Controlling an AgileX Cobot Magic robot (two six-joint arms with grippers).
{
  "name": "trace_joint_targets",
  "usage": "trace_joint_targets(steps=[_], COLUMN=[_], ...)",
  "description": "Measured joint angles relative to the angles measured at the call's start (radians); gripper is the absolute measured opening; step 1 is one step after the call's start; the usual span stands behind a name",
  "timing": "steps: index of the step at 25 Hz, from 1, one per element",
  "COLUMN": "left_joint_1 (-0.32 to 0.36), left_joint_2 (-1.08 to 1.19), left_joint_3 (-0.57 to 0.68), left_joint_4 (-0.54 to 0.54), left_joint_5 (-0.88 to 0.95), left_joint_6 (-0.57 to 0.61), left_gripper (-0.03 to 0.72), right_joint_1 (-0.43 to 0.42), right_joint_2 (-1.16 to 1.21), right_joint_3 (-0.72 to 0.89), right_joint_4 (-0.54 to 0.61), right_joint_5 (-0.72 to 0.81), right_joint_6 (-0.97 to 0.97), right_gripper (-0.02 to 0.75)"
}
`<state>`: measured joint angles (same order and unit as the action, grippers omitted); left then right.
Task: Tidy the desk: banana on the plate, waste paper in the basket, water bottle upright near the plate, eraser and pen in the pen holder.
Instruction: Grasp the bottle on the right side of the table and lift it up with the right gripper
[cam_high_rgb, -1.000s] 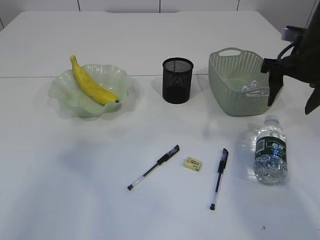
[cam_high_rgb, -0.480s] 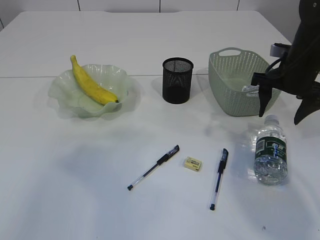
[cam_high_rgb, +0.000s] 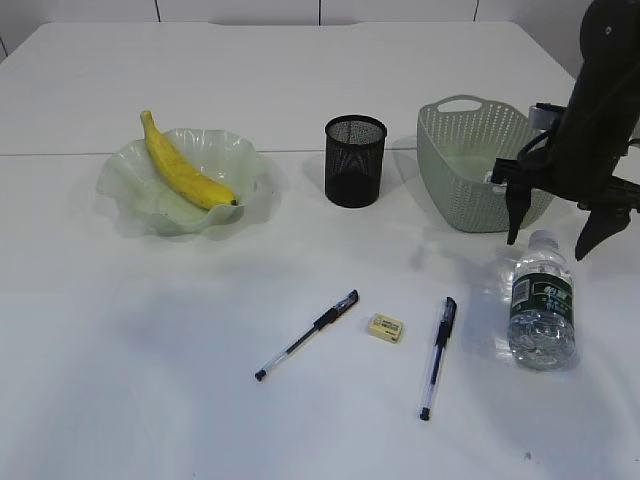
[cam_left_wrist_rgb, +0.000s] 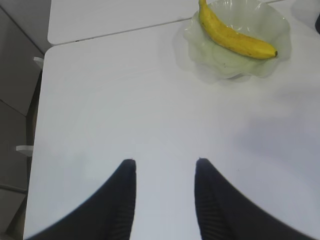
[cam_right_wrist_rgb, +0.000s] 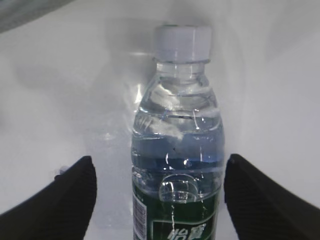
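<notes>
- Bottle step in hand: right gripper (cam_high_rgb: 560, 238) is hanging jaws wide, empty, just over the neck of the water bottle (cam_high_rgb: 541, 311).
- Bottle is lying flat at 4 o'clock of the basket (cam_high_rgb: 455, 170), cap pointing 12.
- Next, likely: dropping to straddle the body, closing, standing it near the plate (cam_high_rgb: 125, 180).
- Left gripper (cam_left_wrist_rgb: 165, 167) is idling part-open, empty.

Clear glossy plastic water bottle (cam_high_rgb: 542, 305) with white ribbed cap and green printed label; black perforated metal-mesh pen holder (cam_high_rgb: 355, 160), matt; sage-green woven-pattern plastic basket (cam_high_rgb: 470, 175); translucent pale-green glossy ruffled plate (cam_high_rgb: 135, 190) bearing a smooth yellow banana (cam_high_rgb: 183, 168); matt white tabletop (cam_high_rgb: 150, 340); black ribbed matt gripper fingers (cam_right_wrist_rgb: 72, 192)
</notes>
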<state>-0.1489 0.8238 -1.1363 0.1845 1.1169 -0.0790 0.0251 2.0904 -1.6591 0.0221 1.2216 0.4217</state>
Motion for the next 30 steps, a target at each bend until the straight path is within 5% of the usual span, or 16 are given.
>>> trace_joint_targets(steps=[30], left_joint_1=[0.000], left_joint_2=[0.000], left_joint_3=[0.000], left_joint_4=[0.000], left_joint_5=[0.000], left_joint_6=[0.000], left_gripper=[0.276], right_joint_1=[0.000], right_joint_2=[0.034], right_joint_3=[0.000], right_joint_4=[-0.043], right_joint_5=[-0.002], right_joint_6=[0.036], right_gripper=[0.588])
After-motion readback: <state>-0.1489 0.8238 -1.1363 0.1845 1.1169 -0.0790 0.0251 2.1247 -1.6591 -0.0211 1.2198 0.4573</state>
